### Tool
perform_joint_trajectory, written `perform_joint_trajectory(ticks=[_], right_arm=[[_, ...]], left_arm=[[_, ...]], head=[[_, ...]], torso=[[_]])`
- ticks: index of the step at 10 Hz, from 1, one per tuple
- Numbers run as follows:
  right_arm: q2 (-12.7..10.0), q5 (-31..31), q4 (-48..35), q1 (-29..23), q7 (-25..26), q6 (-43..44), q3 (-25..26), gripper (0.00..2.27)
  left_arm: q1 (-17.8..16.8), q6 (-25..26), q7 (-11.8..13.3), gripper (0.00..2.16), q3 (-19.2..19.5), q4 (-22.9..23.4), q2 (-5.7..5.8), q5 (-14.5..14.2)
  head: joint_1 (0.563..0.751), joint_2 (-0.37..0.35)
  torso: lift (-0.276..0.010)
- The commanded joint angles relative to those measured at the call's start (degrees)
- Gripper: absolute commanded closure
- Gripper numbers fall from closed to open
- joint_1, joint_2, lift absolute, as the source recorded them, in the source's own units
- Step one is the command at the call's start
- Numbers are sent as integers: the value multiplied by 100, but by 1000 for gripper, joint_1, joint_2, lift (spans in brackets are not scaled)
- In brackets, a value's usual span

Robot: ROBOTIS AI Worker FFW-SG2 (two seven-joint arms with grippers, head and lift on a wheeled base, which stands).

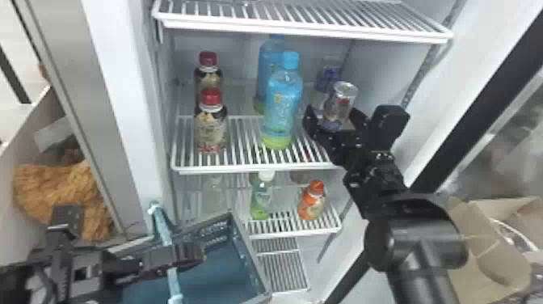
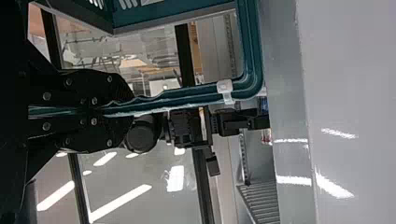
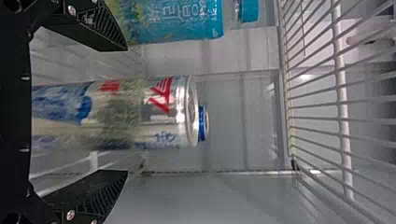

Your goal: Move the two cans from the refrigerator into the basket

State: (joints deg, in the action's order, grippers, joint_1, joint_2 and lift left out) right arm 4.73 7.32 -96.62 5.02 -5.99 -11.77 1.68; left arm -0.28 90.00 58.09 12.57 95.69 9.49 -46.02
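Observation:
The right gripper (image 1: 336,118) is inside the refrigerator, its two fingers spread on either side of the silver can (image 1: 341,103), which stands on the middle shelf. In the right wrist view, gaps show between the open right gripper (image 3: 126,111) and the silver can (image 3: 140,112). A blue can (image 1: 329,77) stands farther back, its blue rim (image 3: 202,123) peeking out behind the nearer one. At lower left, the left gripper (image 1: 198,254) is at the handle of the teal basket (image 1: 252,258). The left wrist view shows the left gripper (image 2: 123,110) shut on the teal handle (image 2: 187,97).
Blue bottles (image 1: 283,101) stand just left of the silver can, and red-capped bottles (image 1: 211,125) farther left. A wire shelf (image 1: 303,32) spans above. Green (image 1: 262,198) and orange (image 1: 312,202) bottles stand on the shelf below. A cardboard box (image 1: 493,242) is at right.

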Motion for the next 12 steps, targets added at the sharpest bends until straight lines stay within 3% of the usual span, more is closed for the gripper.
perform_joint_trajectory(ticks=[1, 2, 3, 4, 8, 12], right_arm=[[20, 22, 220, 187, -86, -18, -20, 297], [28, 68, 248, 187, -95, -46, -20, 812], [28, 113, 206, 103, -34, -46, -8, 1150], [46, 56, -34, -66, 169, -46, -8, 1283], [107, 90, -596, -445, 274, -46, 37, 1283], [107, 170, -2002, -1317, 335, -356, 231, 1283]], left_arm=[[0, 3, 0, 1190, 0, 0, 0, -3], [0, 3, 0, 1190, 11, 0, 0, -14], [14, 3, 0, 1190, 11, 0, 0, -14], [28, 3, 0, 1190, 23, 0, 0, -14], [28, 3, 0, 1191, 34, 0, 0, -3], [28, 3, 0, 1190, 46, 0, -17, -3]], head=[[695, -183], [695, -177], [695, -175], [695, -176], [695, -192], [695, -207]], torso=[[-25], [-25], [-25], [-25], [-25], [-25]])
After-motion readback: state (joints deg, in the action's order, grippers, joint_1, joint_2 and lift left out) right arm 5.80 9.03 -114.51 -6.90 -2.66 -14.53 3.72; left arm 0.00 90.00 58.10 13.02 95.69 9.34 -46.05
